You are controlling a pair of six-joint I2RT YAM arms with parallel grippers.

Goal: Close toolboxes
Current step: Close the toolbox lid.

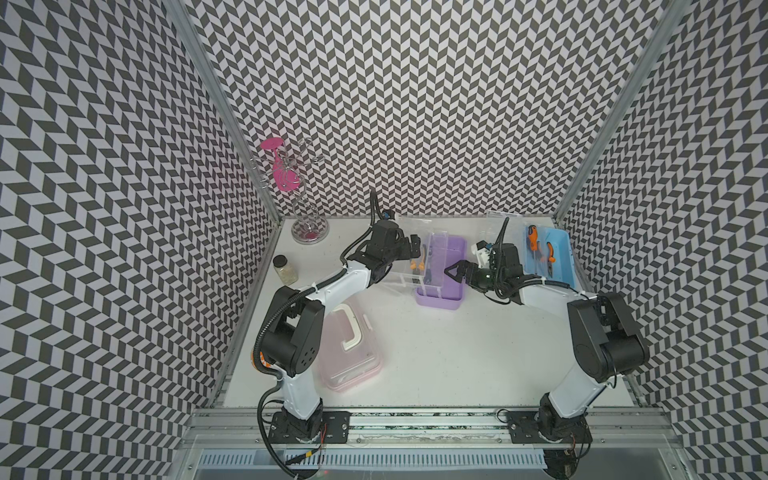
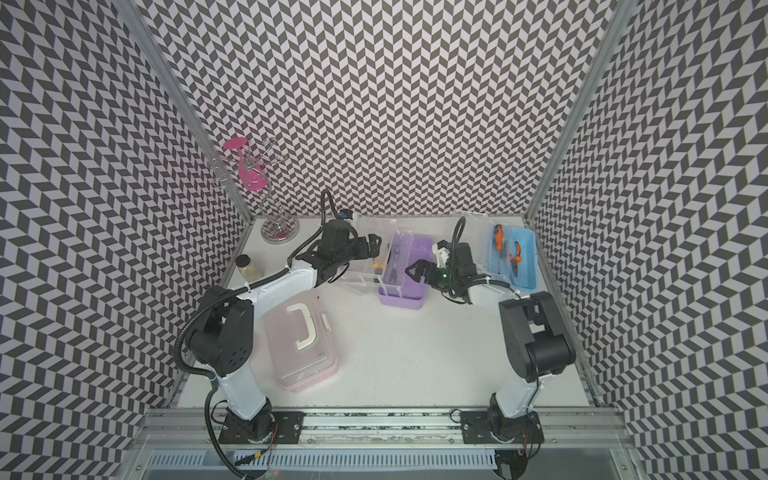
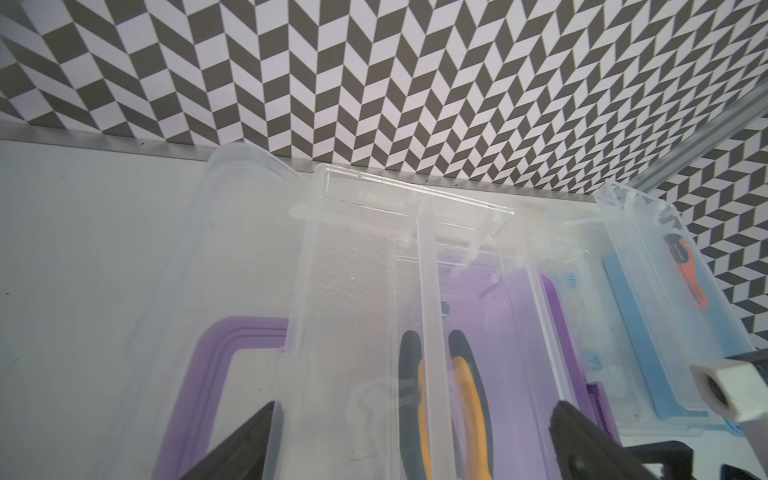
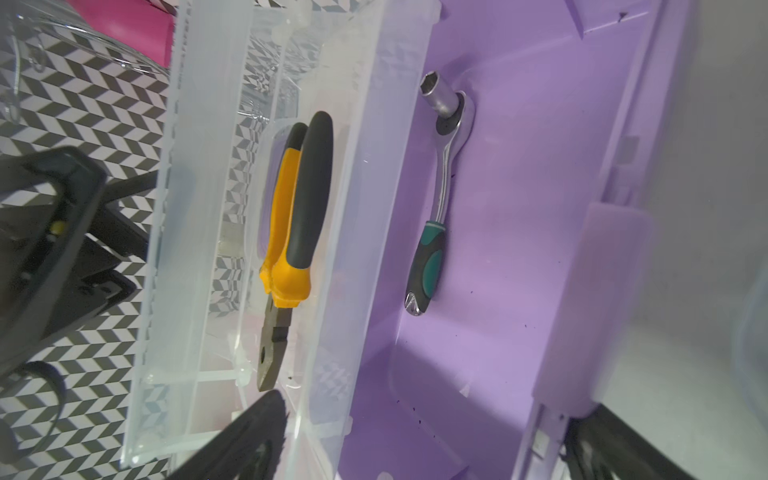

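Two open: purple toolbox [image 1: 439, 300] and blue toolbox [image 1: 562, 246]. My right claw [image 1: 451, 274] hangs spread by the purple one; left claw [image 1: 417, 246] straddles its clear tray [image 3: 353, 270], open and holding nothing.

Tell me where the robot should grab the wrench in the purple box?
Grab the wrench by its green-and-black handle, coming straight down from above. It lies flat on the purple toolbox floor with bare space either side; the socket end sticks up and looks awkward.

Purple-based clear-lidded plastic toolbox [image 1: 438, 300] stands open; pink-based toolbox [image 1: 353, 361] lies shut, nearer and left of it; blue-based toolbox [image 1: 563, 249] lies open to its right.
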